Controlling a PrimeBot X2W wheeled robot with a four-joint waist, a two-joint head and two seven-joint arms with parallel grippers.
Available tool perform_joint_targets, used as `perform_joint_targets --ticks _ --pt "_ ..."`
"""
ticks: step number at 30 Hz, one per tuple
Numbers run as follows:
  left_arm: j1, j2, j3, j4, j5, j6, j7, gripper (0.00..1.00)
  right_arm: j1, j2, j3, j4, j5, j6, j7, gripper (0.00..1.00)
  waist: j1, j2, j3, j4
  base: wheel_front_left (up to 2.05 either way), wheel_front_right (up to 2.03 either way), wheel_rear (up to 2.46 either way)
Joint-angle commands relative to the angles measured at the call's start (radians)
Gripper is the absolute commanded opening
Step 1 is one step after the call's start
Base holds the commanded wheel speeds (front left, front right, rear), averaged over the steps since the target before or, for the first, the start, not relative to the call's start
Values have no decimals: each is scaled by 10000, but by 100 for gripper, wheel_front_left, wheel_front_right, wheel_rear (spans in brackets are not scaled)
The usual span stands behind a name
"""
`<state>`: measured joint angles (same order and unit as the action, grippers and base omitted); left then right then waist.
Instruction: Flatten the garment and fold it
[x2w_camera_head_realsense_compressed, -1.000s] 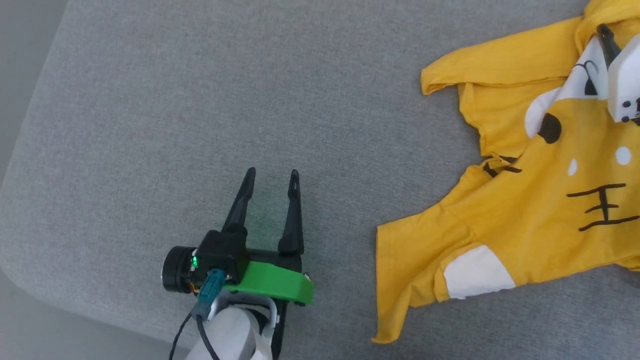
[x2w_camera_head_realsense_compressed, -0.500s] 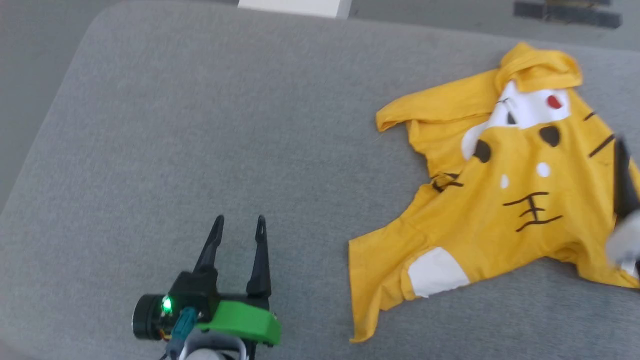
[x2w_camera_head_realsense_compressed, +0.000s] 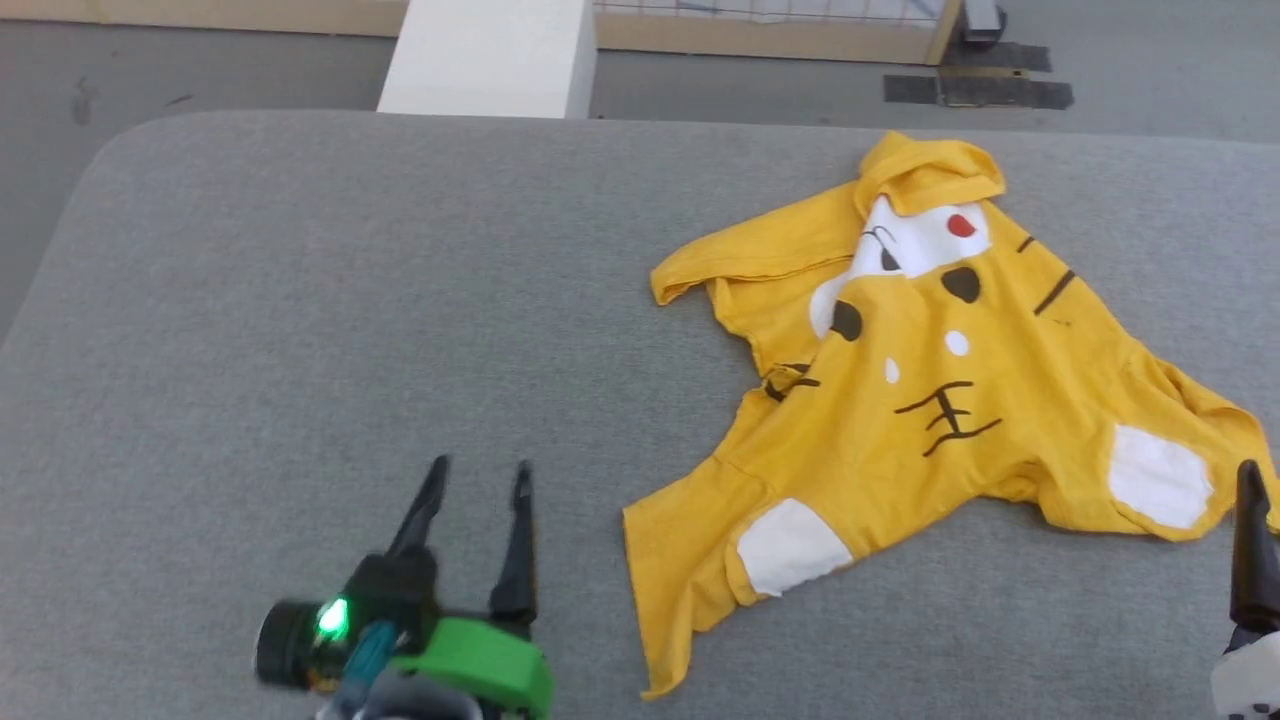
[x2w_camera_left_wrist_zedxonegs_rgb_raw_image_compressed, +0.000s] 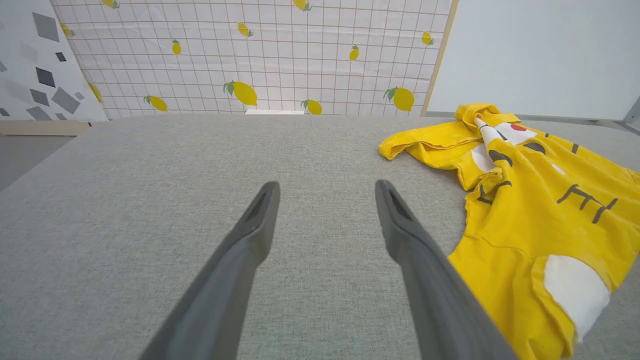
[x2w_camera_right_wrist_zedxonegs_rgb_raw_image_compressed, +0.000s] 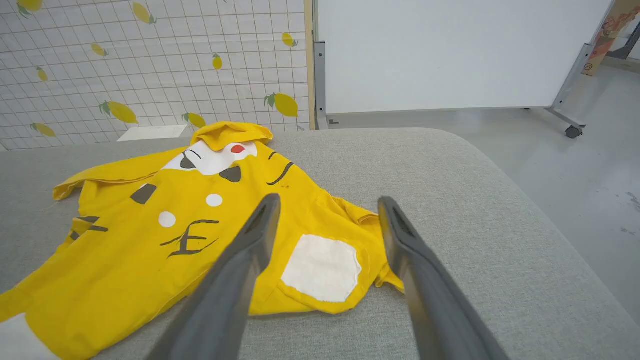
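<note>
Pulled back from over the garment (x2w_camera_head_realsense_compressed: 940, 420), my right gripper (x2w_camera_right_wrist_zedxonegs_rgb_raw_image_compressed: 328, 200) hung above its near right sleeve, jaws spread and empty. I saw my left gripper (x2w_camera_head_realsense_compressed: 481, 465), likewise released, over the wide bare stretch of grey table (x2w_camera_head_realsense_compressed: 300, 300) left of the crumpled shirt, which lay on the right half, its top near the far edge.

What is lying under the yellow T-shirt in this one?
The yellow T-shirt lies on the grey padded surface, which shows around its edges. Its rumpled, partly folded cloth covers the patch beneath, so anything lying under it cannot be seen.
</note>
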<state>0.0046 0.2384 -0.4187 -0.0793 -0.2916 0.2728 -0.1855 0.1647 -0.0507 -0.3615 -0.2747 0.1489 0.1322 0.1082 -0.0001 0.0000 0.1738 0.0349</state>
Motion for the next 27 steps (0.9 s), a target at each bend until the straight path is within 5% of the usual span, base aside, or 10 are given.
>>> perform_joint_targets --ticks 1,11,18,19,27 --pt "-484 167 -197 -41 127 -232 345 100 -173 2 -45 -190 -38 -15 -8 100 1 0 68 -99 0 0 0" --pt "-2896 720 -2173 1033 336 -2533 4528 100 -900 4 -215 -853 -93 -15 246 100 1 0 778 -157 0 0 0" --pt "-3371 686 -2569 2209 309 -2982 5143 98 -989 4 -195 -784 18 -15 244 100 1 0 1119 -388 0 0 0" --pt "-3408 631 -2573 2413 273 -3004 5058 0 -1010 4 -205 -769 26 -15 234 100 1 0 1137 -412 0 0 0" --pt "-3892 565 -2028 2860 74 -2764 4102 0 -1133 4 -433 -771 62 -15 243 100 1 0 1145 -382 0 0 0"
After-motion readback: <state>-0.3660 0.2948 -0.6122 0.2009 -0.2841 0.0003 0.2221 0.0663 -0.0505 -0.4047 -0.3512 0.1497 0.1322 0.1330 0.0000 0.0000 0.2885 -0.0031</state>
